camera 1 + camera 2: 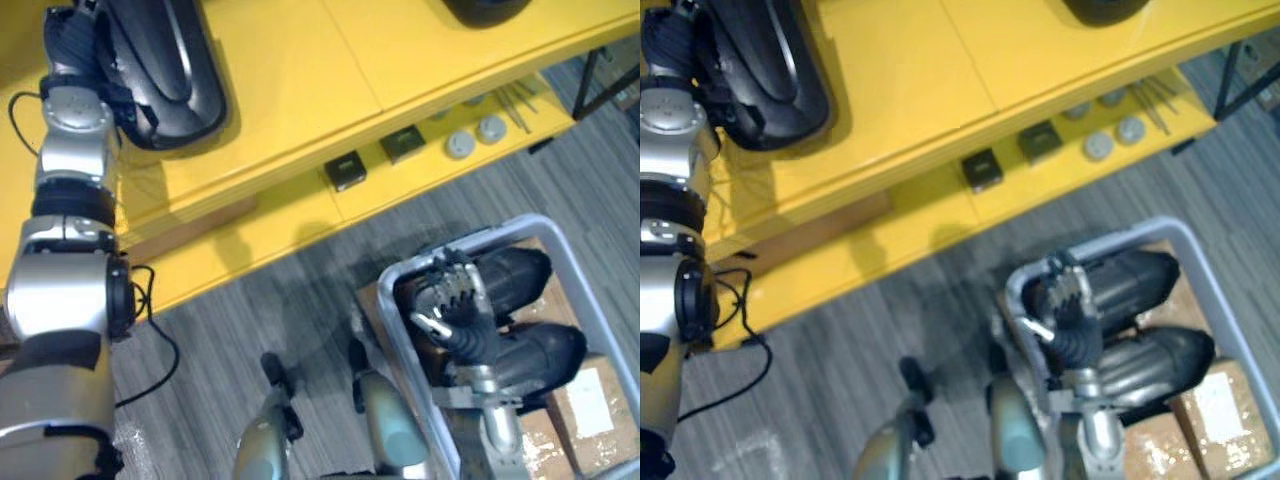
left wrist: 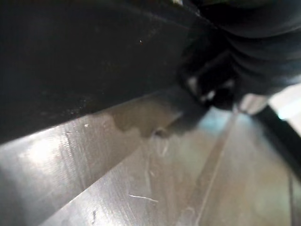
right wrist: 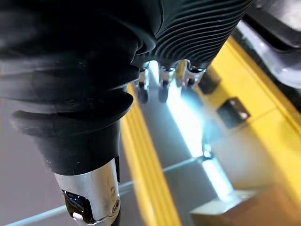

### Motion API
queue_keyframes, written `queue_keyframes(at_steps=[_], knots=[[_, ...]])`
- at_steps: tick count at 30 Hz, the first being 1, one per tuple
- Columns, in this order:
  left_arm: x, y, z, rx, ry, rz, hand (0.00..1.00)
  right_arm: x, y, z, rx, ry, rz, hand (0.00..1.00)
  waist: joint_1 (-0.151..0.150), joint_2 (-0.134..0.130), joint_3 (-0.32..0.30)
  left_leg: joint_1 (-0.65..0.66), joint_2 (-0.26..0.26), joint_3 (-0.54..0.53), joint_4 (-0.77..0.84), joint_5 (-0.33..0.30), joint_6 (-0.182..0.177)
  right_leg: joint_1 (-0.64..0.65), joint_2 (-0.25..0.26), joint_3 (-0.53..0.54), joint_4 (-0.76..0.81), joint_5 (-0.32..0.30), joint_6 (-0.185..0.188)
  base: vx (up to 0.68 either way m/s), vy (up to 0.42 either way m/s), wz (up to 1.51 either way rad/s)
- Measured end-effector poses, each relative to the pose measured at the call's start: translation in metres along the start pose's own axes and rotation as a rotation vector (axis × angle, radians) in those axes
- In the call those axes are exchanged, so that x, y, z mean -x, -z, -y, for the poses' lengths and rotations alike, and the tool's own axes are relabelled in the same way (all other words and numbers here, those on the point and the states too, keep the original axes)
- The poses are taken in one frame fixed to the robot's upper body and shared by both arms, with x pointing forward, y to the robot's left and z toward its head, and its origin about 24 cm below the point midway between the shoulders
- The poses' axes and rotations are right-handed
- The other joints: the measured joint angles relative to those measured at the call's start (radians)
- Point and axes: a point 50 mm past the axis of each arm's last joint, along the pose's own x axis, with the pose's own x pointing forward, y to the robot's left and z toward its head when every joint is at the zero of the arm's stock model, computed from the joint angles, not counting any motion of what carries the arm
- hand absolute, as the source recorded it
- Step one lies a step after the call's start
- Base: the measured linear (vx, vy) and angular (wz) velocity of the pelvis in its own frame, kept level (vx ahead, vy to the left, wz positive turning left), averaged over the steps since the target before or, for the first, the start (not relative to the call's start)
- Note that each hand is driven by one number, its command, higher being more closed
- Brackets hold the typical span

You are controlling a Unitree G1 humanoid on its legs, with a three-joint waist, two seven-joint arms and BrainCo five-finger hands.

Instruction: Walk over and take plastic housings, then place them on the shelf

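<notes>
A large black plastic housing [image 1: 165, 70] lies on the top board of the yellow shelf [image 1: 300, 80] at the far left. My left hand [image 1: 70, 40] is against its left side; the left wrist view has the dark housing [image 2: 84, 61] close up over the shelf board. Two more black housings [image 1: 515, 275] [image 1: 545, 355] lie in a grey bin [image 1: 570, 262] at the lower right. My right hand [image 1: 455, 300] hangs open inside the bin, just over them, fingers spread and holding nothing. Another dark housing [image 1: 485, 10] sits at the shelf's far right.
On the lower shelf board lie two small black blocks [image 1: 345, 172] [image 1: 404, 143], grey round discs [image 1: 460, 145] and thin metal rods [image 1: 520, 100]. Cardboard boxes [image 1: 590, 400] sit under the bin. Grey wood-plank floor [image 1: 250, 310] runs between the shelf and the bin.
</notes>
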Motion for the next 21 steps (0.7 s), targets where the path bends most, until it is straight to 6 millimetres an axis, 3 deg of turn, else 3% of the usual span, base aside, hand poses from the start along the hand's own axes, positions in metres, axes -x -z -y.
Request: queue_keyframes(at_steps=[1, 2, 10, 18, 21], knots=[[0.0, -0.001, -0.002, 0.006, -0.008, -0.001, 1.0, 0.001, -0.001, -0.001, -0.009, -0.001, 0.0, 0.0, 0.001, -0.001, 0.0, -0.003, 0.0, 0.012, 0.0, 0.0, 0.0, -0.004, 0.001, 0.006, -0.004, 0.003, 0.003, 0.07, -0.018, -0.17], [-0.001, -0.001, -0.006, 0.001, -0.02, -0.002, 0.0, 0.002, -0.002, -0.003, -0.019, -0.006, 0.003, 0.0, 0.001, -0.001, 0.0, -0.006, 0.0, 0.016, 0.0, 0.0, 0.0, -0.005, 0.002, 0.012, -0.017, 0.007, 0.006, 0.06, -0.012, -0.18], [-0.007, -0.02, -0.027, 0.121, -0.096, 0.024, 0.0, 0.004, -0.001, -0.014, -0.063, -0.044, -0.003, 0.0, 0.002, -0.008, -0.003, -0.032, 0.026, 0.071, 0.005, -0.001, 0.0, -0.006, 0.035, 0.098, -0.134, 0.105, 0.028, 0.03, 0.002, -0.22], [-0.007, -0.017, -0.033, 0.156, -0.151, -0.005, 0.0, 0.004, 0.0, -0.015, -0.104, -0.044, -0.004, 0.0, -0.002, -0.009, -0.003, -0.035, 0.028, 0.093, 0.0, -0.006, 0.004, -0.001, 0.037, 0.119, -0.172, 0.122, 0.033, -0.02, -0.012, -0.08], [-0.005, -0.012, -0.024, 0.165, -0.155, -0.021, 0.0, 0.004, 0.0, -0.015, -0.105, -0.044, -0.006, 0.0, -0.005, -0.01, -0.004, -0.031, 0.025, 0.076, 0.0, -0.006, 0.005, 0.017, 0.033, 0.112, -0.186, 0.126, 0.033, -0.02, -0.002, 0.1]])
